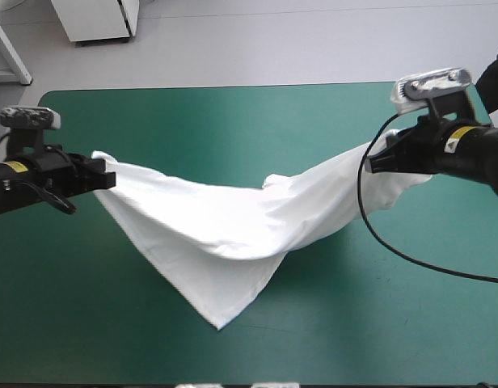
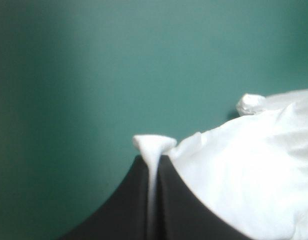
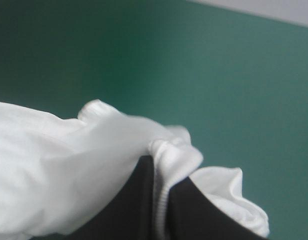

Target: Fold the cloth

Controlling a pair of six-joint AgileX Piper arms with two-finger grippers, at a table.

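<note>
Now you hold one white, short-sleeved cloth T-shirt (image 1: pixel 225 234) strung between two grippers.
Your left gripper (image 1: pixel 110 175), black fin-shaped fingers clamped, pinches one end and your right gripper (image 1: pixel 377 158) clamps the other; between them the T-shirt sags, one corner pointing down over the teal-green table cover (image 1: pixel 233 121).

A: What sort of place is it?
B: A robotics lab, by the look of it: 2 robotic grippers, the left gripper (image 1: pixel 111 179) and the right gripper (image 1: pixel 370 162), hang over a table (image 1: pixel 233 121) with a teal-green cover.
A: Anything else?
B: A bare pale grey floor (image 1: pixel 314 40) beyond the far edge — and a plain white cabinet (image 1: pixel 95 18) standing on it.
</note>
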